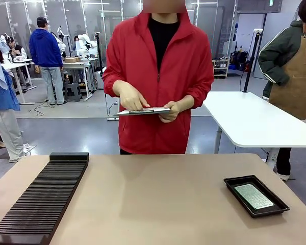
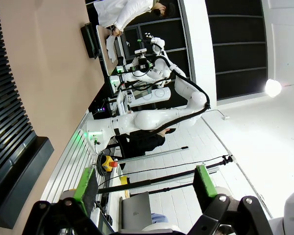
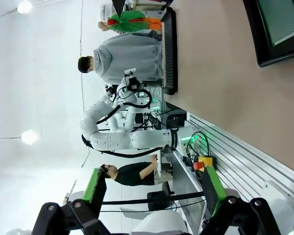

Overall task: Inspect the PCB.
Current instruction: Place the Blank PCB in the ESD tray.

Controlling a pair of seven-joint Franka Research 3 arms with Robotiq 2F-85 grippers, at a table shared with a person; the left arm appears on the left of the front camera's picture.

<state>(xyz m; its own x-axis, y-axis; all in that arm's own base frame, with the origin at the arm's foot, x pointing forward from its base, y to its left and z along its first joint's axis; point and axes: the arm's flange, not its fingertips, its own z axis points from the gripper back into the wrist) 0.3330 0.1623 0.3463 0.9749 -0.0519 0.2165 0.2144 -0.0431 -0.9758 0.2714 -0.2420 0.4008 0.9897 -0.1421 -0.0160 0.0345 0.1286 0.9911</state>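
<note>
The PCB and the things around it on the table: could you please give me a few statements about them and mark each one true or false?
1. The PCB lies flat inside the black tray. True.
2. The left gripper is shut on the PCB. False: its jaws stand open and hold nothing.
3. The person holds a clipboard in both hands. True.
4. The slotted black rack sits on the table's right side beside the tray. False: it sits on the left side, apart from the tray.
5. The right gripper is open and holds nothing. True.
</note>
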